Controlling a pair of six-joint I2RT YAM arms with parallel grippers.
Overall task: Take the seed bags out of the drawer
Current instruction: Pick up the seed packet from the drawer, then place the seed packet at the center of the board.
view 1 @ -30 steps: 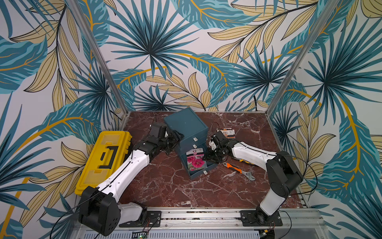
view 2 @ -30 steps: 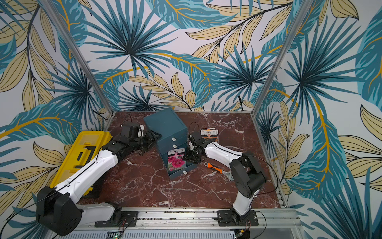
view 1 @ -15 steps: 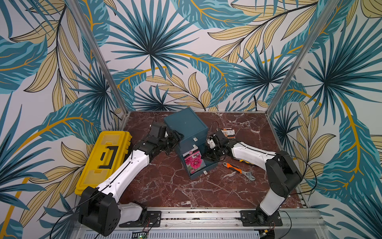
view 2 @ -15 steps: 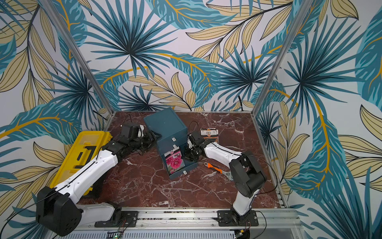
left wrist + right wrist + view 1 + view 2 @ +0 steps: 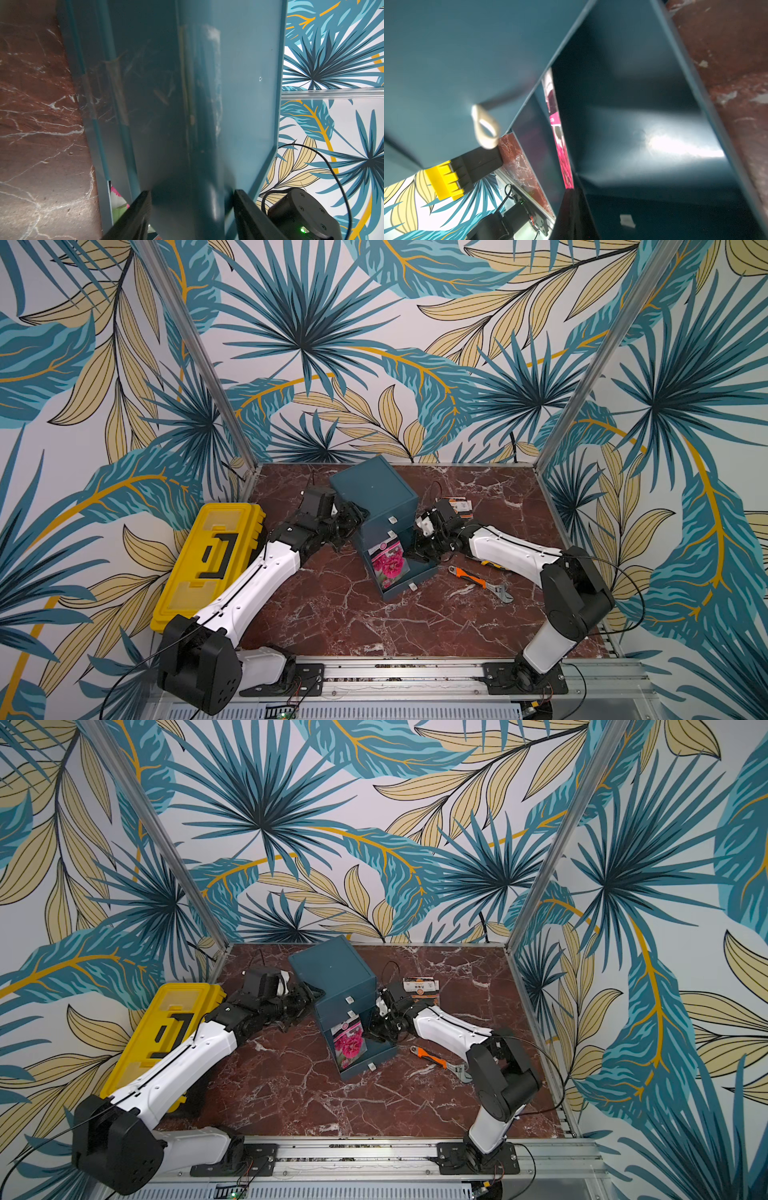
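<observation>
A teal cabinet [image 5: 370, 485] stands mid-table with its bottom drawer [image 5: 419, 574] pulled out. One of the seed bags [image 5: 388, 566], printed with pink flowers, stands tilted on edge in the drawer. My right gripper [image 5: 411, 555] is shut on its right edge. In the right wrist view the bag [image 5: 560, 149] runs edge-on into the closed gripper [image 5: 572, 199]. Another seed bag [image 5: 457, 506], orange-printed, lies on the table behind the right arm. My left gripper [image 5: 359, 514] clamps the cabinet's front left corner, and in the left wrist view that gripper [image 5: 191, 195] straddles the teal corner [image 5: 207, 124].
A yellow toolbox [image 5: 208, 560] lies along the left edge of the table. An orange-handled wrench [image 5: 478, 580] lies on the marble right of the drawer, under the right arm. White pull tabs [image 5: 391, 520] hang from the upper drawers.
The right gripper has shut on the pink seed bag, and the bag has turned a little in the drawer. The left arm has not moved.
</observation>
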